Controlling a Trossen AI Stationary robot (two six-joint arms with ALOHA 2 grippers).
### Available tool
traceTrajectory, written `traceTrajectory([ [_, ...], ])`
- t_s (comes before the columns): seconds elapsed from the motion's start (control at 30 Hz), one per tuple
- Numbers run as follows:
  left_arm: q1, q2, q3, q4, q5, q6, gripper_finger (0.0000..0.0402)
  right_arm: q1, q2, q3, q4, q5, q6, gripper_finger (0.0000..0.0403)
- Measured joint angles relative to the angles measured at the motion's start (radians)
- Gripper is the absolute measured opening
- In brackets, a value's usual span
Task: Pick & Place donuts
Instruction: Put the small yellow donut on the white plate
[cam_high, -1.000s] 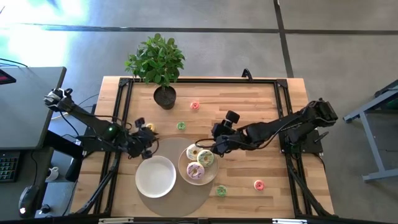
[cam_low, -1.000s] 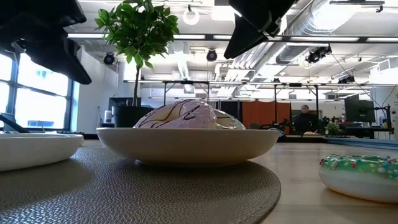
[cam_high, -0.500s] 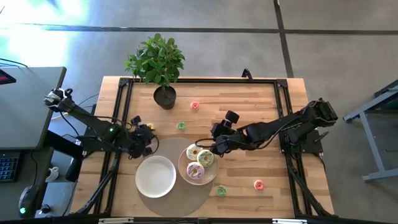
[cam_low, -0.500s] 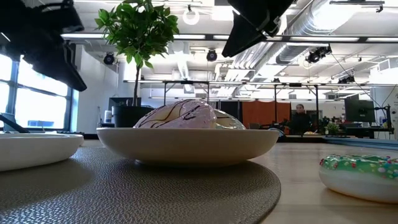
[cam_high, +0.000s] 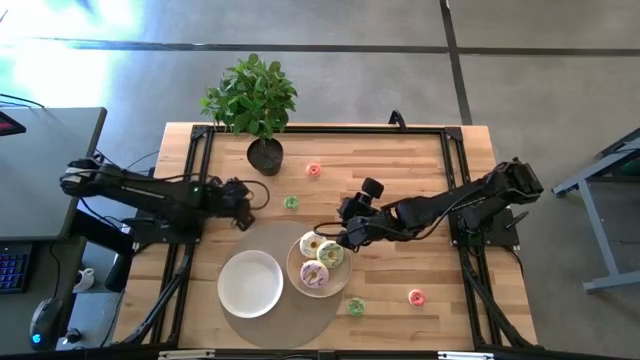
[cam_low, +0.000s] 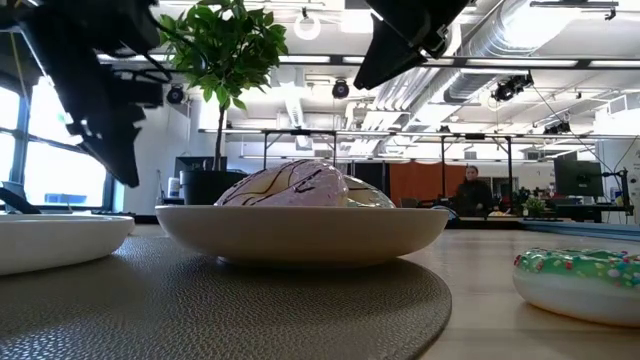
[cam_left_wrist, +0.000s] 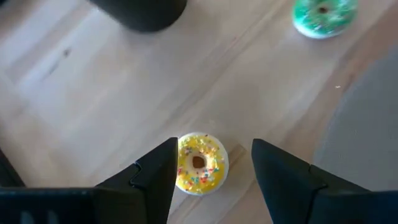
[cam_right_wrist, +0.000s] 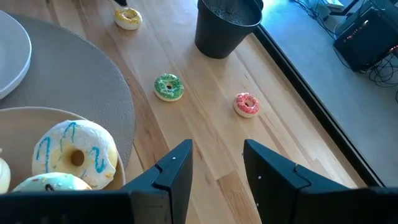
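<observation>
Left wrist view, small yellow donut (cam_left_wrist: 199, 163) with coloured sprinkles and a brown hole, laid flat on the wooden bench (cam_left_wrist: 93, 93), framed between the spread fingers of the left hand (cam_left_wrist: 211, 171), untouched, green donut (cam_left_wrist: 324, 16) seen beyond.

a light wooden table (cam_high: 420, 160) with a black frame is carrying a round grey textured mat (cam_high: 290, 322). two round plates, one white and one beige, are sitting on it: one (cam_high: 250, 284) at the mat's left, another (cam_high: 293, 262) just beside it. a leafy green plant in a black pot (cam_high: 265, 155) is standing near the table's far edge.
</observation>
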Motion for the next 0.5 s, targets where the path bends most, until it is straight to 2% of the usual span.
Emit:
traceTrajectory([
  [0.17,0.044,0.099,0.0,0.001,0.051,-0.04,0.0201,0.001,0.0,0.0,0.0,-0.012,0.001,0.0139],
  [0.5,0.041,0.285,0.0,0.061,0.072,-0.07,0.0199,0.001,0.0,0.0,0.003,-0.048,0.015,0.0139],
])
